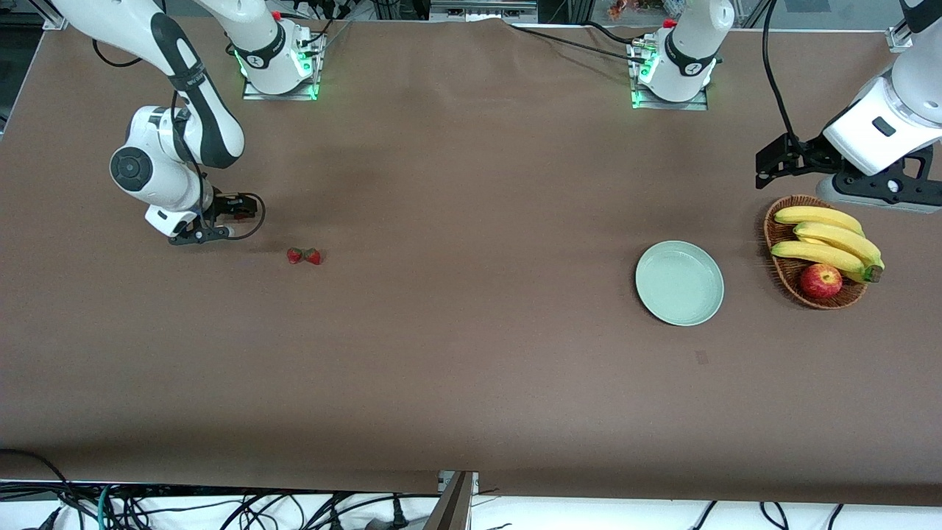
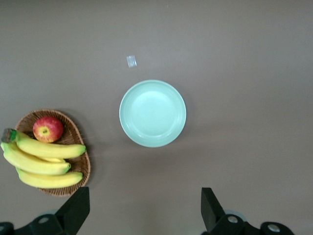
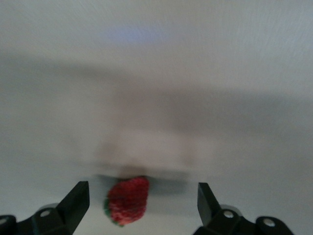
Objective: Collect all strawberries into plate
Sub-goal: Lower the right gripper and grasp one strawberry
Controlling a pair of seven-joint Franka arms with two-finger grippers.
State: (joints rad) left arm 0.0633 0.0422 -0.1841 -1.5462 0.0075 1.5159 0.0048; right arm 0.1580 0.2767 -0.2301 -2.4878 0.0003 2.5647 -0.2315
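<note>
Strawberries: small, soft, bruisable; pinch gently across body. Well apart from plate. Right gripper jaws spread beside berries; left gripper jaws spread, waiting over basket.

Right gripper hanging with fingers spread wide; one strawberry lying between them on blurred pale surface.

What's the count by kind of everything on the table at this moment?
Strawberries: 2, touching on the table
Bananas: 4
Apple: 1
Plate: 1
Basket: 1
Total: 9
</note>
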